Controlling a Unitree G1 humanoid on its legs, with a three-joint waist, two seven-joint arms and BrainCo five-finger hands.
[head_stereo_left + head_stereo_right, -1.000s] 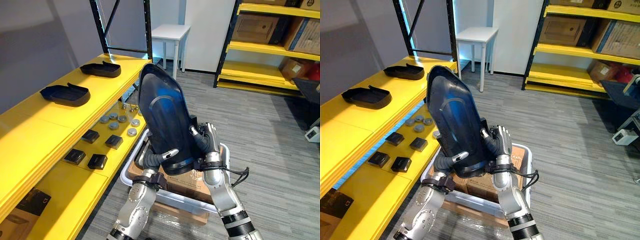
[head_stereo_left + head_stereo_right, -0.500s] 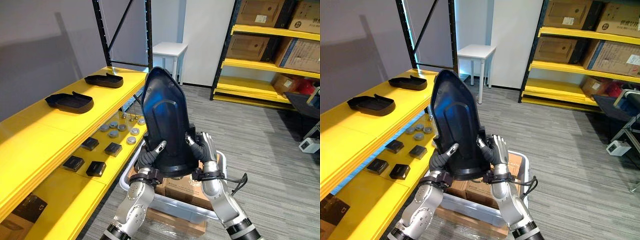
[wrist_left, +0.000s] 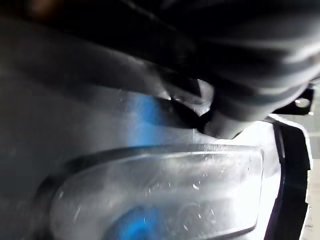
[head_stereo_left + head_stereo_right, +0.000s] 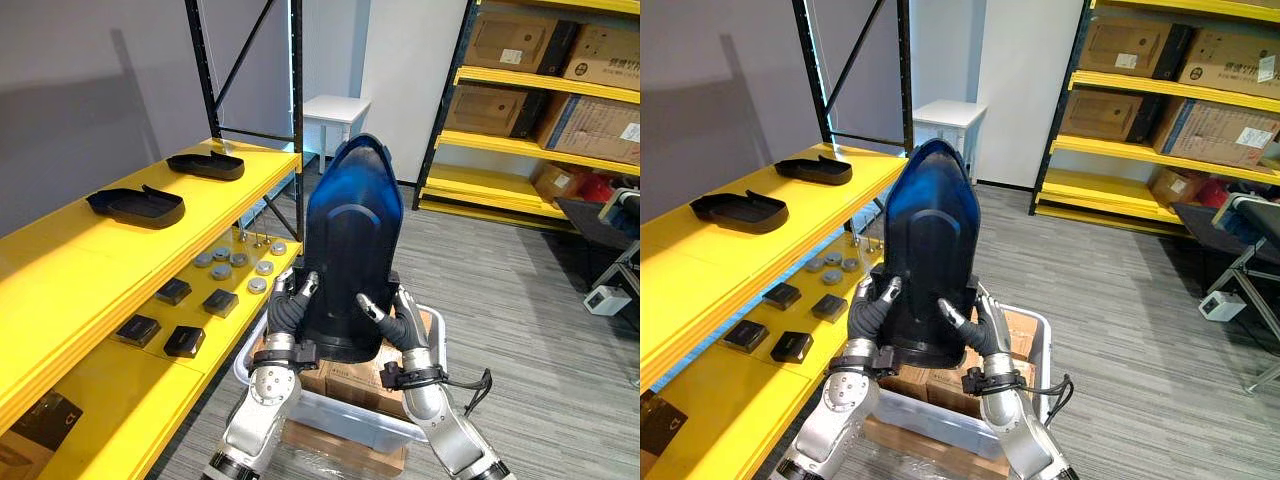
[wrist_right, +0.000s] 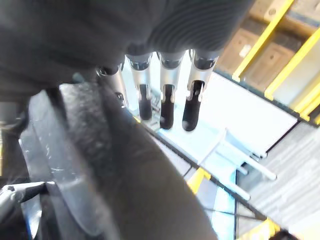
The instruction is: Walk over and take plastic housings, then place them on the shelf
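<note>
"Which way is it pointing?"

"I have the large dark blue plastic housing (image 4: 350, 240) standing upright. Its long axis is vertical and the rounded narrow end is up. It hangs over the clear plastic bin (image 4: 1044, 340), which holds brown cardboard boxes (image 4: 352, 378)."

"And the grip?"

"My left robot hand (image 4: 288, 310) and right robot hand (image 4: 398, 322) clamp its lower edges, thumbs on the front face. Two smaller black housings (image 4: 137, 204) lie on the yellow shelf (image 4: 90, 262) to my left."

Yellow shelf (image 4: 70, 260) | top: two dark housings (image 4: 136, 205) | lower: black blocks (image 4: 184, 341), grey discs (image 4: 257, 285)
</note>
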